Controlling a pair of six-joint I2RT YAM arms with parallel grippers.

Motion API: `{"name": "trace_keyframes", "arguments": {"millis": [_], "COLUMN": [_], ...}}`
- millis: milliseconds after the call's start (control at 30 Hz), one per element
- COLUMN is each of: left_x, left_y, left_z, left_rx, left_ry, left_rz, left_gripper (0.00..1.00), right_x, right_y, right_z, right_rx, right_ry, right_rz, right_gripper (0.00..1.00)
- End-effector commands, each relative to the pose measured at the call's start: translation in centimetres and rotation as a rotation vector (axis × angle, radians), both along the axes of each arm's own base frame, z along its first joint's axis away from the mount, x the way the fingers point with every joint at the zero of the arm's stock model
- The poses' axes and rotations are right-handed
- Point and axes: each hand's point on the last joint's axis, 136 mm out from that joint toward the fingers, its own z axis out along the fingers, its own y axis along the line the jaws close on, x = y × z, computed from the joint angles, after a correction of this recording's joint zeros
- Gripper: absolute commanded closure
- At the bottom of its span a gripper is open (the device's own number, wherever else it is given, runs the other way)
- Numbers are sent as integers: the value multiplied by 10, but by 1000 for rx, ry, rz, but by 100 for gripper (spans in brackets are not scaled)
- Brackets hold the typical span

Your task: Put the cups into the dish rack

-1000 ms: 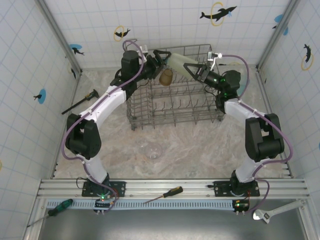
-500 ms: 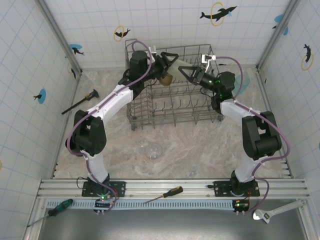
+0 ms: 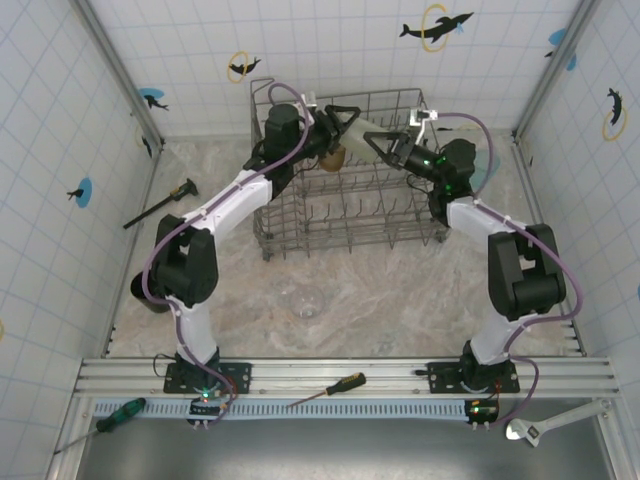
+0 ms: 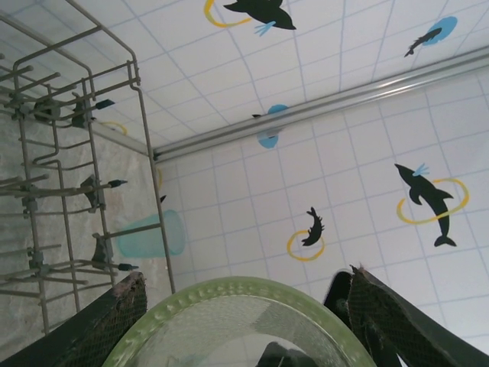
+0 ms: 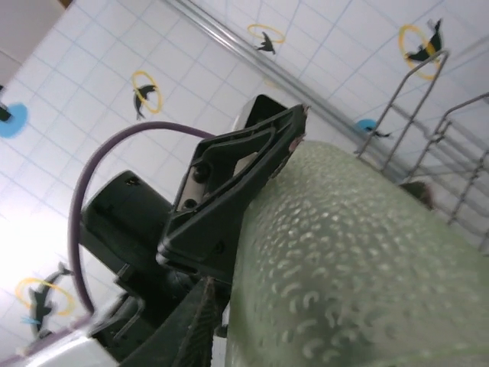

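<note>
- The pale green cup (image 3: 368, 130) hangs on its side over the far edge of the dish rack (image 3: 340, 215), caught between both arms.
- The right gripper (image 3: 388, 143) is opening at one end of it.
- The left gripper (image 3: 346, 127) stands wide, with its fingers (image 4: 114, 325) either side of the rim. I cannot tell whether it grips.
- An amber cup (image 3: 333, 157) sits in the rack just beneath.
- A light blue cup (image 3: 487, 165) is near the bench's far right corner.
</note>
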Motion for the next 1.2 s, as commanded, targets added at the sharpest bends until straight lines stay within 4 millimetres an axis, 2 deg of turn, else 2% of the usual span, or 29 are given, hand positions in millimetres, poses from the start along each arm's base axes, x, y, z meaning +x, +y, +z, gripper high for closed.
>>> {"name": "trace_keyframes", "arguments": {"millis": [0,67,167,400,667,800,1033,1133,1167], "left_x": [12,22,36,62,91,100,113,112,117], "left_y": [-1,0,-5,-21,-15,-18,-15,-19,-24], "left_z": [33,34,34,35,21,9,-15,-15,-43], "left_rx": [5,29,65,215,397,452,550,570,606], "left_ry": [-166,-188,-215,-352,-494,-528,-535,-561,-541], "left_rz": [49,86,104,171,316,319,356,341,324], "left_gripper": [100,100,100,100,100,100,100,100,100], "right_x": [-6,-5,-1,1,-2,-4,-6,-6,-6], "right_y": [-18,-28,-46,-91,-133,-148,-157,-158,-159], "right_z": [11,4,-9,-27,-50,-56,-72,-79,-82], "right_rx": [-54,-102,-200,-377,-577,-624,-673,-687,-691], "right_ry": [-45,-36,-21,-10,19,26,48,55,57], "right_rz": [-65,-103,-178,-376,-557,-629,-662,-666,-668], "right_gripper": [53,44,36,26,11,3,3,2,2]}}
